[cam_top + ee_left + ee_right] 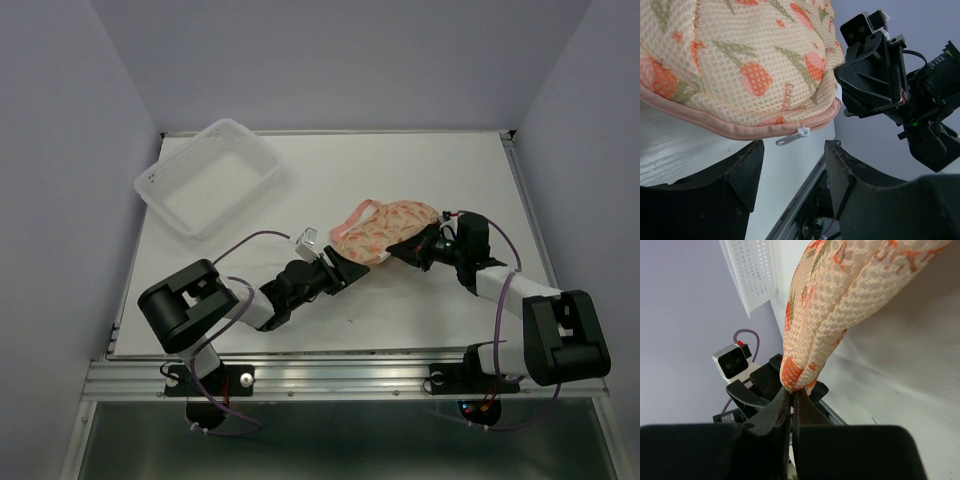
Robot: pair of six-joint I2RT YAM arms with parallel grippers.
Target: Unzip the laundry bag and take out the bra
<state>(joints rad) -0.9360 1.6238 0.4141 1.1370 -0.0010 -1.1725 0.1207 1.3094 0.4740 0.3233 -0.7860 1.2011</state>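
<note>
The laundry bag [385,228] lies mid-table, a cream-peach mesh pouch with orange prints and pink zip edging. In the left wrist view the bag [745,65] fills the top, its white zip pull [792,136] hanging at the pink edge just above my open left gripper [794,165], untouched. My left gripper [352,268] sits at the bag's near-left edge. My right gripper [792,396] is shut on the bag's edge [800,375], pinching it at the right end [418,243]. The bra is hidden.
A white perforated plastic basket [208,175] stands at the back left, also seen in the right wrist view [755,272]. The table's near rail [350,372] runs behind both arm bases. Purple walls enclose the table on three sides.
</note>
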